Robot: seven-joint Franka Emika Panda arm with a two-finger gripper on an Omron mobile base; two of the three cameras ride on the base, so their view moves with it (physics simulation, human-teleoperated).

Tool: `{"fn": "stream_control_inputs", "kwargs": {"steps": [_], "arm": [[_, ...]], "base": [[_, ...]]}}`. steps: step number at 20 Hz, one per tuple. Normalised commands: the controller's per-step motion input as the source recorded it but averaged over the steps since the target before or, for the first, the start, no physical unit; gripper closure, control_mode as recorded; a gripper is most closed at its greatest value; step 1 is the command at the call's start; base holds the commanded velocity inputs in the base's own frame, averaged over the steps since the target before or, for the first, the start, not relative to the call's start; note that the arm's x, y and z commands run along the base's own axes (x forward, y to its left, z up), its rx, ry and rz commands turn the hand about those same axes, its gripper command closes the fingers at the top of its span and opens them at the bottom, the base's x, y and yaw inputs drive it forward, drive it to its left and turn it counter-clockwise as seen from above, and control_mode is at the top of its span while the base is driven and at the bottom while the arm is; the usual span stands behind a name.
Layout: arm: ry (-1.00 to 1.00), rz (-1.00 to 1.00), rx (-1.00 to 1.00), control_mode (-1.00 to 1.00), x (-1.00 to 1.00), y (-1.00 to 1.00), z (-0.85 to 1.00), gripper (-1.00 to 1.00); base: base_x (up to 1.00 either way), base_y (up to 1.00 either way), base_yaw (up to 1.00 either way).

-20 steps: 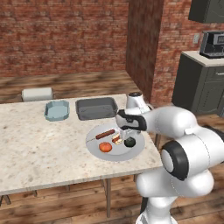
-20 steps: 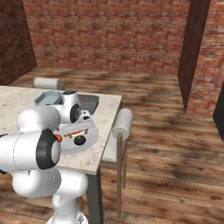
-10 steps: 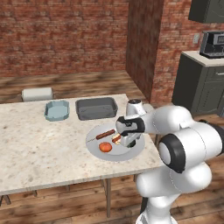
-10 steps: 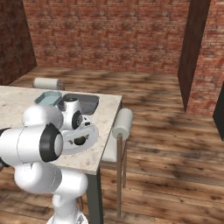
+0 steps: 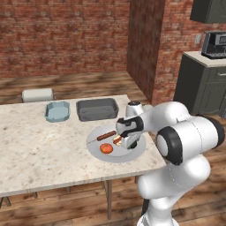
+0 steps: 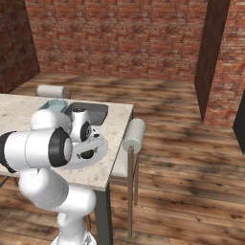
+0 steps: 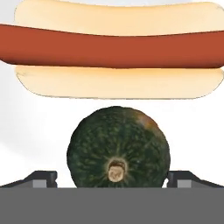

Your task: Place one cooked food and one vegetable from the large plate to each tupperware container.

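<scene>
While the arm bends low over the large plate [image 5: 132, 155], the gripper [image 7: 112, 176] hangs directly above the dark green ball [image 7: 118, 148], its jaws spread wide with one dark fingertip [image 7: 41, 178] on each side of the ball and a clear gap between just one tip and the ball's skin; nothing is grasped. Hand view: the ball sits on the pale plate surface, its stem scar facing the camera, and just beyond it lies the hot dog [image 7: 116, 50], a red-brown sausage in a pale bun set crosswise; ball and bun are close but apart.

Left base view: the plate rests near the table's [image 5: 39, 150] front right corner. On it lie the thin skewered sausage [image 5: 106, 135], pointing diagonally, and the red-orange tomato [image 5: 106, 148], just beside it toward the front edge; a small part of the hot dog shows between them and the hand. The dark-grey container [image 5: 97, 108] stands beyond the plate, the light-blue container [image 5: 58, 111] to its left, the two near each other but not touching. No food shows in either.

Right base view: the ball [image 6: 87, 154] shows as a dark shape on the plate [image 6: 98, 152], partly behind the arm. A chair [image 6: 134, 136] stands at the table's end.
</scene>
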Motion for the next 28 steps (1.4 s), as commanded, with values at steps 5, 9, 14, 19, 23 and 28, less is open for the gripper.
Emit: {"fn": "stream_control_inputs", "kwargs": {"steps": [5, 9, 14, 19, 23, 28], "arm": [[0.04, 0.0, 0.0, -1.0, 0.0, 0.0, -0.34, -1.0], [0.0, 0.02, 0.0, -1.0, 0.0, 0.0, -0.05, -1.0], [0.0, 0.03, 0.0, -1.0, 0.0, 0.0, -0.06, 1.0], [0.0, 0.01, 0.0, -1.0, 0.0, 0.0, -0.04, 1.0], [0.0, 0.0, 0.0, -1.0, -0.08, 0.0, 0.0, 1.0], [-0.06, -0.01, 0.0, -1.0, -0.56, -0.1, 0.39, 1.0]], "base": [[0.0, 0.0, 0.0], [0.0, 0.0, 0.0], [0.0, 0.0, 0.0], [0.0, 0.0, 0.0], [0.0, 0.0, 0.0], [0.0, 0.0, 0.0]]}}
